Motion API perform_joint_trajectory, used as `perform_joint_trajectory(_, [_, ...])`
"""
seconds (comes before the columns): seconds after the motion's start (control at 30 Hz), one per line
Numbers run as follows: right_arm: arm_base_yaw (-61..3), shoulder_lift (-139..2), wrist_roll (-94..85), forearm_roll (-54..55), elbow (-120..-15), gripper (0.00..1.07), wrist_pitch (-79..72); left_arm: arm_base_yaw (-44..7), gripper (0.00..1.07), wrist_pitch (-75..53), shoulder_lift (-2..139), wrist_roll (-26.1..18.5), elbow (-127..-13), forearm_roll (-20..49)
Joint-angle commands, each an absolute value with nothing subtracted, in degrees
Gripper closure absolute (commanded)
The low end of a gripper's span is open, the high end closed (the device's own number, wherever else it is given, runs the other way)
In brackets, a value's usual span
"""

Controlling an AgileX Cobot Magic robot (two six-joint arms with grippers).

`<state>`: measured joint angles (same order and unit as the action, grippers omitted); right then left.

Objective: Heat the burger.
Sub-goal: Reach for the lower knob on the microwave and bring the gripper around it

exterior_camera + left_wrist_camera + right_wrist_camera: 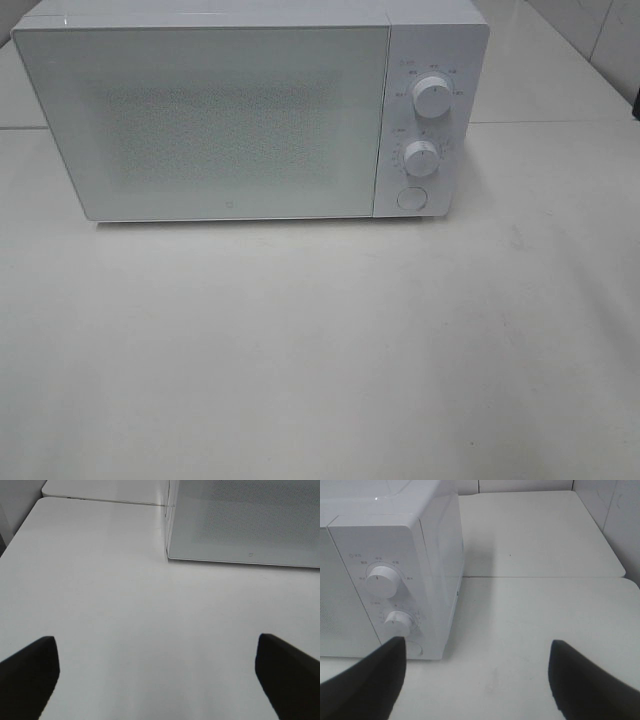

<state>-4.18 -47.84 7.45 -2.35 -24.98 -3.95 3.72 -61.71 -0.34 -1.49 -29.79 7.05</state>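
Wide, empty left gripper hangs above table. Next along, microwave, door closed. No burger visible anywhere, maybe inside; its facing and long axis can't tell. Wide, empty right gripper hangs above table, right of the microwave. Likely step: work the controls. Come in square and gentle, without shoving the microwave.

The microwave stands at the back of the table, knobs above a button on its right.
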Motion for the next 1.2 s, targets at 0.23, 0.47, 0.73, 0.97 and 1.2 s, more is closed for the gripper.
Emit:
perform_joint_trajectory(0.23, [-4.3,-57.5,6.9,-5.6,-23.8,0.31,-21.4,4.0,0.07,-61.4,-1.3,-1.6,-29.6,7.2])
perform_joint_trajectory(0.47, [-4.3,-64.9,3.9,-1.0,-17.4,0.32,-41.8,4.0,0.07,-61.4,-1.3,-1.6,-29.6,7.2])
perform_joint_trajectory(0.73, [-4.3,-70.4,0.5,3.4,-13.1,0.33,-49.4,4.0,0.07,-61.4,-1.3,-1.6,-29.6,7.2])
perform_joint_trajectory(0.97, [-9.4,-73.9,-1.7,11.5,-12.7,0.33,-50.4,4.0,0.07,-61.4,-1.3,-1.6,-29.6,7.2])
perform_joint_trajectory(1.2, [-24.5,-81.6,-15.3,29.7,-12.7,0.33,-57.9,4.0,0.07,-61.4,-1.3,-1.6,-29.6,7.2])
